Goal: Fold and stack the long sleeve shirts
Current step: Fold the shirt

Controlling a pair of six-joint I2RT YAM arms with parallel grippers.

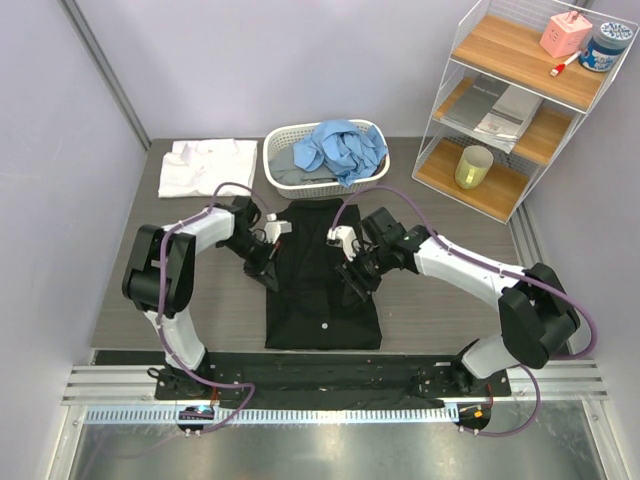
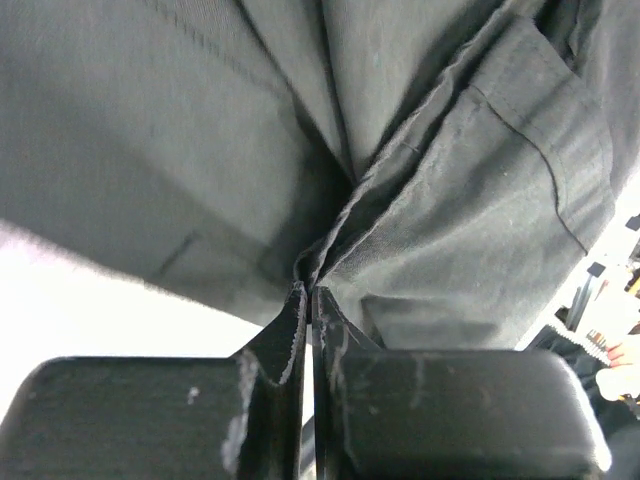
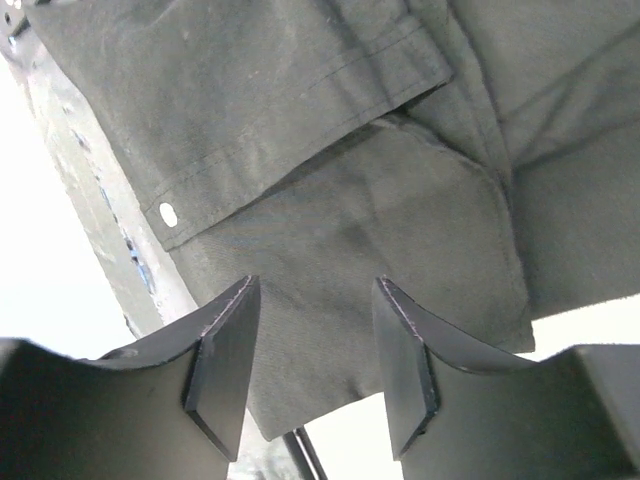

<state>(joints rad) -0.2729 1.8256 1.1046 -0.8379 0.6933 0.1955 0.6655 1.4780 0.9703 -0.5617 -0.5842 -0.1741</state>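
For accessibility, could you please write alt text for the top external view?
A black button-up shirt lies on the grey table, left gripper at its left edge, right gripper over its right half. Behind sit a white shirt and a white slatted basket holding a light blue shirt.

No legible text anywhere (print on the blue jar (image 1: pixel 606 47) too small)

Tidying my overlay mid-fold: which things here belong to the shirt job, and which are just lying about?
Job: black shirt, pinched by the left gripper; right gripper, open; white shirt; light blue shirt.
Lying about: basket, wire shelf, pink box, jar, yellow cup.
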